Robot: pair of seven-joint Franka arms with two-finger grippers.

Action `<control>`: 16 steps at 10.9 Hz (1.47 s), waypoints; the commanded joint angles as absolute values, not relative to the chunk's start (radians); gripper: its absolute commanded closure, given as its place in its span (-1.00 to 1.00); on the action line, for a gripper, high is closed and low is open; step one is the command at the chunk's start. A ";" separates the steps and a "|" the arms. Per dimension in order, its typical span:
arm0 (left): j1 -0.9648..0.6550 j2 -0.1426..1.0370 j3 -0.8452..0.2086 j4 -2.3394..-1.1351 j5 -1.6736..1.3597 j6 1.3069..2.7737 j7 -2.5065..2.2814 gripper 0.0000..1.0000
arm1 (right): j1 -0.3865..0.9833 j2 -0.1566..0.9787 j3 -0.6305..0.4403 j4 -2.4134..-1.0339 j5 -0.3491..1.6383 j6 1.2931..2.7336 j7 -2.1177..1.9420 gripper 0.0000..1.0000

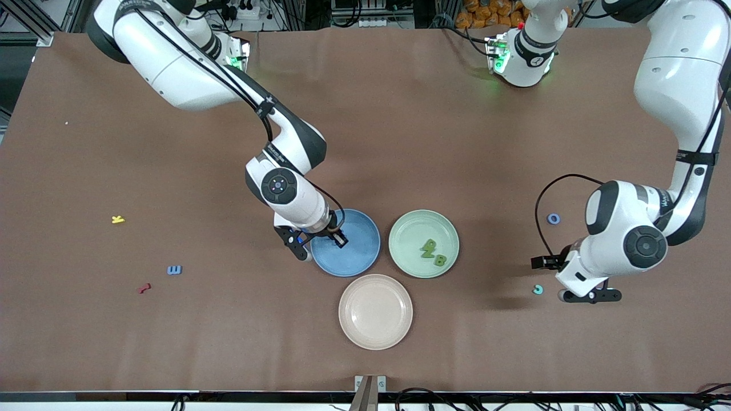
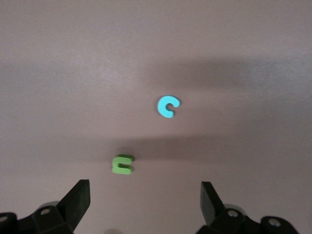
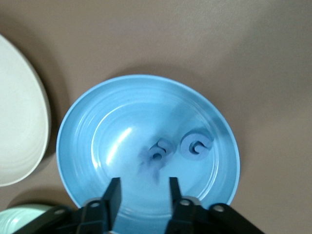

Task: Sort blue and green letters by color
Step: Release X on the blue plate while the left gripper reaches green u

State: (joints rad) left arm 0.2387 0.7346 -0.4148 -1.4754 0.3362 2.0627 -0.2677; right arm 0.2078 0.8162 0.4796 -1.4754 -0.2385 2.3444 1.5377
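Brown bench [image 1: 400, 142] carrying three plates. Right pincer [image 3: 141, 195] over blue plate [image 3: 83, 131], fingers parted with nothing between, two blue letters [image 3: 178, 146] lying and a third dropping just under its tips, so apparently just let go to match plate colour. Green plate [image 1: 408, 228] beside, holding two green letters [image 1: 433, 253]. Left pincer [image 2: 145, 200] spread wide and empty above bare bench, green letter [image 2: 122, 164] just ahead, pale blue letter [image 2: 168, 107] farther on; likely lined up for next pick.

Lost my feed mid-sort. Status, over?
Right pincer part open over blue plate, two blue letters in it, a third dropping in. Left pincer open over green letter. Nothing in the way.
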 commanded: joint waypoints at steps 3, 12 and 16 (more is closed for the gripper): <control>0.304 0.733 -0.425 -1.604 0.365 2.271 -0.229 -1.00 | 0.175 0.816 0.450 -1.456 -0.331 2.234 1.469 -1.00; 0.345 0.753 -0.417 -1.706 0.429 2.436 -0.227 -1.00 | -0.388 0.709 0.463 -1.535 -0.337 2.117 0.530 -1.00; 0.351 0.752 -0.416 -1.743 0.433 2.471 -0.227 -0.88 | -0.448 0.704 0.457 -1.587 -0.363 2.234 0.296 -1.00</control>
